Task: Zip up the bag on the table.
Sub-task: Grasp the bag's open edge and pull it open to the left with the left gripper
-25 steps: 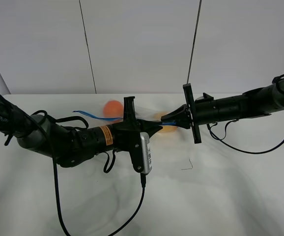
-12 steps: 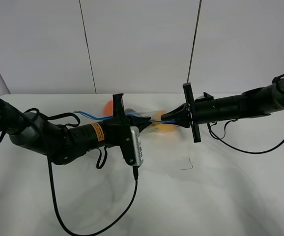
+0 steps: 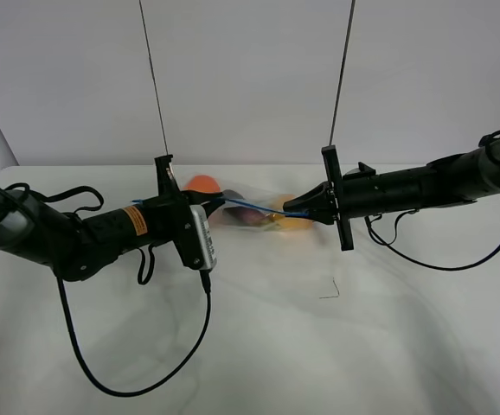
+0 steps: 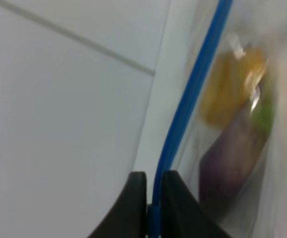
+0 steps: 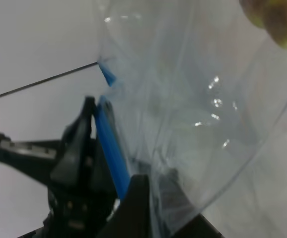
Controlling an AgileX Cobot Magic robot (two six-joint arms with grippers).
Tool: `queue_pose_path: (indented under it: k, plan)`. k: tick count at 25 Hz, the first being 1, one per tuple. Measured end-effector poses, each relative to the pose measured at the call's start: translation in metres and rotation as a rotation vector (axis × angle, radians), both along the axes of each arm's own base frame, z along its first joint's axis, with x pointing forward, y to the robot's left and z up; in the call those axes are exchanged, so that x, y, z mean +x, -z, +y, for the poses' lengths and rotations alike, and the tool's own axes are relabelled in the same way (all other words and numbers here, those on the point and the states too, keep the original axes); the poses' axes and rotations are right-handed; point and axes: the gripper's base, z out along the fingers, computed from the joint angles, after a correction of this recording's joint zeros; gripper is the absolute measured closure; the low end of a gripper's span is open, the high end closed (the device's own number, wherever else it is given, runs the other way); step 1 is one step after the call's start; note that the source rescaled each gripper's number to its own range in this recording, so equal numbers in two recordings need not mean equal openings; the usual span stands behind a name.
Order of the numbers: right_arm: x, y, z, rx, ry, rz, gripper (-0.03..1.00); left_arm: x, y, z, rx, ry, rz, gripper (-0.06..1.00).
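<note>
The left gripper has slid off to the left along the blue zip strip. A second ago it sat just beside the right gripper; now the two are well apart, with a taut run of strip between them. I take that to mean the stretch it passed over has been pressed closed and the zipping is about half done, though I can't see whether the seal there is complete.

The left gripper's jaws are pressed together on the strip, which runs straight out between them in the left wrist view. The right gripper pinches the other end of the strip, anchoring it.

The bag hangs between the two grippers over the far middle of the counter; whether its underside touches, I can't tell.

Counting: one bag, one zip strip, two grippers. Through the plastic I make out three pieces of produce: one orange, one purple, one yellow.
</note>
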Motion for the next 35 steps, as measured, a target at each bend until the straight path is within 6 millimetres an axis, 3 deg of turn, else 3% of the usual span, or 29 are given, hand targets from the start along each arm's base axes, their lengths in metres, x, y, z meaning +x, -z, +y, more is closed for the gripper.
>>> queue_pose_path:
  k: [18,24,35]
  plan:
    - [0.0,0.0,0.0,0.005,0.006,0.0,0.97,0.026,0.002,0.085,0.019,-0.234,0.012,0.94]
    - [0.0,0.0,0.0,0.004,0.005,0.0,0.97,0.029,0.003,0.1,0.023,-0.278,0.019,0.94]
    - [0.0,0.0,0.0,0.003,0.003,0.0,0.97,0.029,0.005,0.106,0.042,-0.297,0.043,0.94]
